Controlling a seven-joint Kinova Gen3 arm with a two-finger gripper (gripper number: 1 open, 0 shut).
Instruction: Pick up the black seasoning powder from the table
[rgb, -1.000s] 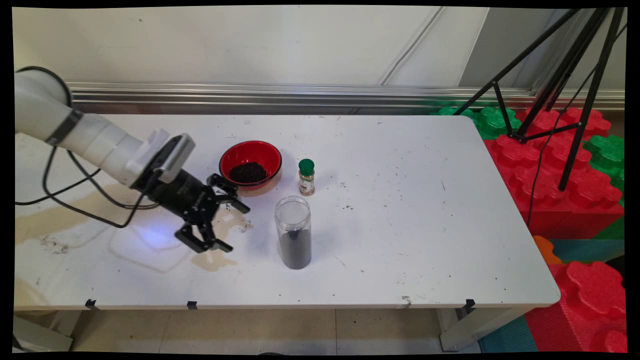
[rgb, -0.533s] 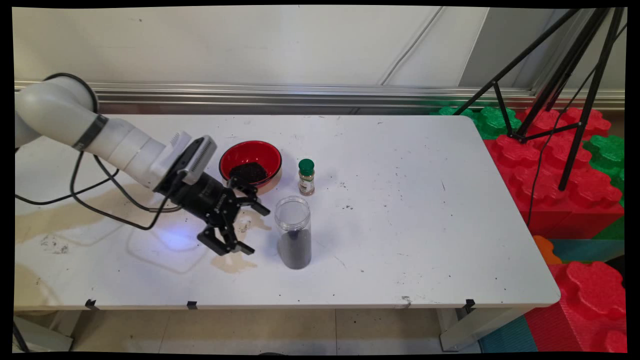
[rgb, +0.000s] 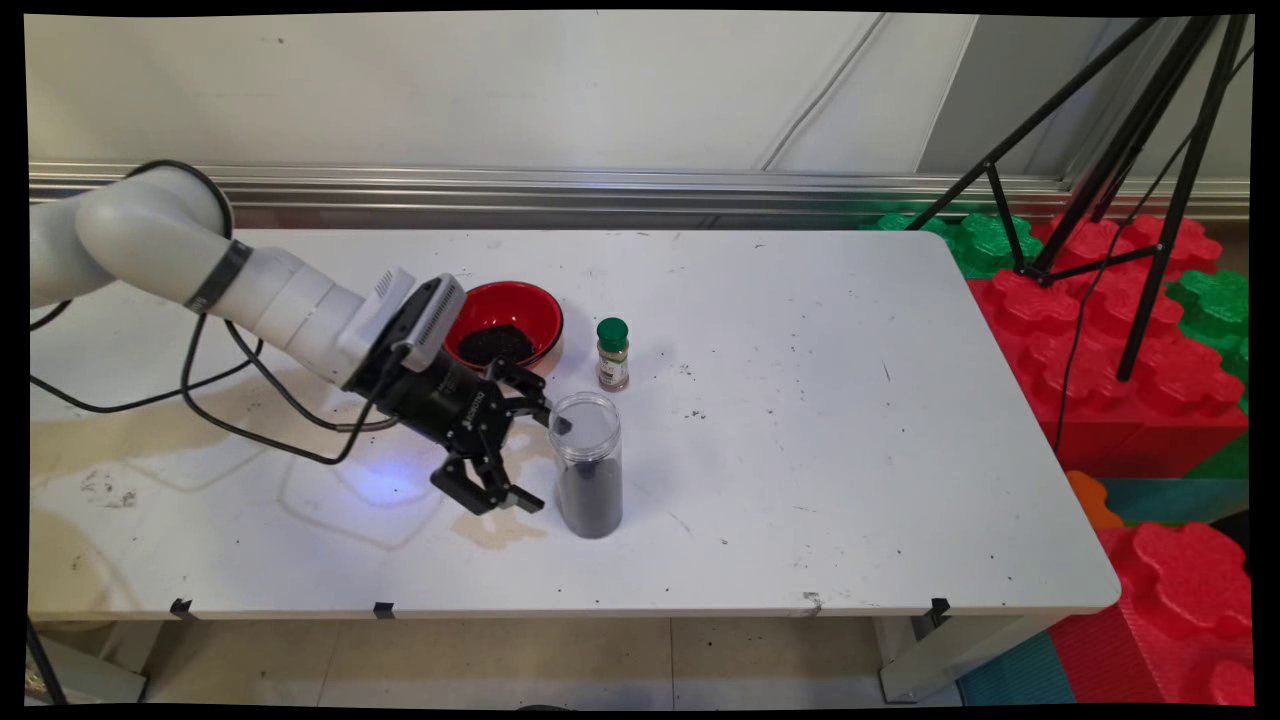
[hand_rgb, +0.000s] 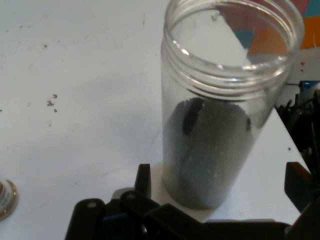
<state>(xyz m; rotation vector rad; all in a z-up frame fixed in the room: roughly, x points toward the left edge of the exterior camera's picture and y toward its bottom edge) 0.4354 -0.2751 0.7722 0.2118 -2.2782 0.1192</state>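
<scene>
White table top (rgb: 820, 420), scuffed and stained brown toward its left side, with a pale wall and a metal rail behind it.

Item 1 — black two-finger gripper (rgb: 535, 455) on the white arm, entering from the left and angled down toward the right. Fingers spread wide; nothing between them is clamped. In the main view one fingertip is behind the jar, seen through its clear wall, the other sits low beside the jar's base. In the hand view the gripper (hand_rgb: 220, 182) has a finger on either side of the jar, each apart from the glass wall.

Item 2 — round red bowl (rgb: 503, 322) with a dark granular heap inside, behind the gripper, partly covered by the wrist.

Item 3 — tall clear plastic jar (rgb: 587, 465), open at the top, threaded neck, upright, lower part filled with dark grains; also seen close in the hand view (hand_rgb: 225, 100).

Item 4 — small spice bottle with a green cap (rgb: 613, 354), upright, behind the jar and just right of the bowl.

Item 5 — black tripod (rgb: 1120, 150) standing on red and green foam blocks (rgb: 1120, 330), beyond the table's right end.
</scene>
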